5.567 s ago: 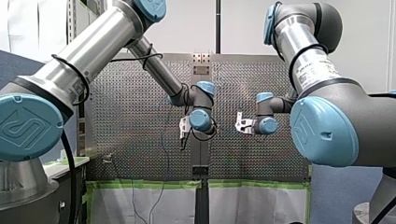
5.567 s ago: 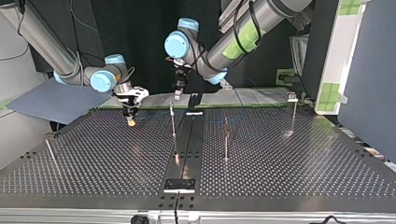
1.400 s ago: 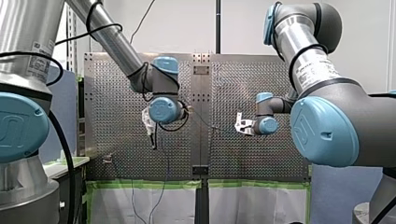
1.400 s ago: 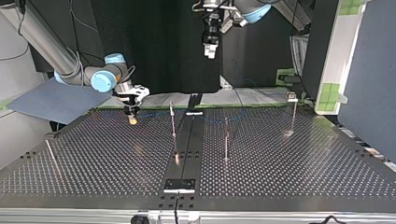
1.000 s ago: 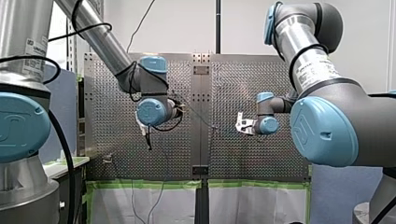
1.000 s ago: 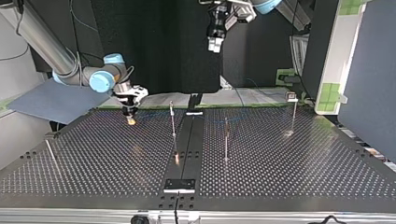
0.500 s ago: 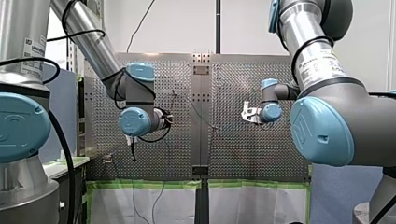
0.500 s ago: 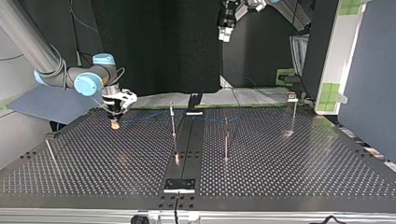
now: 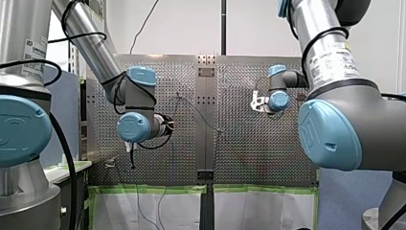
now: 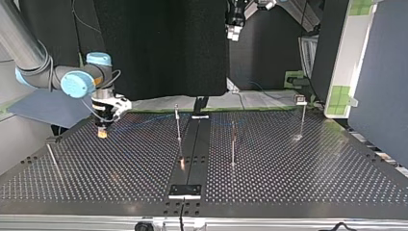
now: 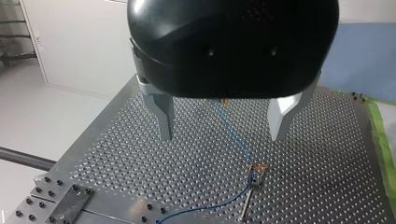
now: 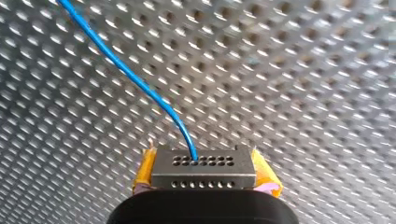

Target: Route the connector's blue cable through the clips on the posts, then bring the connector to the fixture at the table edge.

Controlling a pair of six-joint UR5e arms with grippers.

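In the right wrist view my right gripper (image 12: pixel 203 183) is shut on the grey connector (image 12: pixel 203 164), its yellow pads (image 12: pixel 264 175) pressed to both ends. The blue cable (image 12: pixel 126 74) leaves the connector's face and runs off over the perforated table. Seen in the top view, this gripper (image 10: pixel 102 133) hangs well above the table at the far left, and the cable (image 10: pixel 144 122) trails toward the middle posts (image 10: pixel 178 122). My left gripper (image 11: pixel 221 138) stands open high above the table with nothing between its fingers. Under it the cable (image 11: pixel 232 134) passes a clip on a post (image 11: pixel 256 171).
Thin posts (image 10: pixel 233 139) stand around the table's centre strip, another post (image 10: pixel 302 118) at the top view's right, and a leaning rod (image 10: pixel 52 159) at its left. A small plate (image 10: pixel 184 191) sits at the table's near edge. A dark screen (image 10: pixel 163 48) stands behind.
My right gripper has carried the connector toward the top view's left. My left gripper has drifted up and to that view's right, still open.
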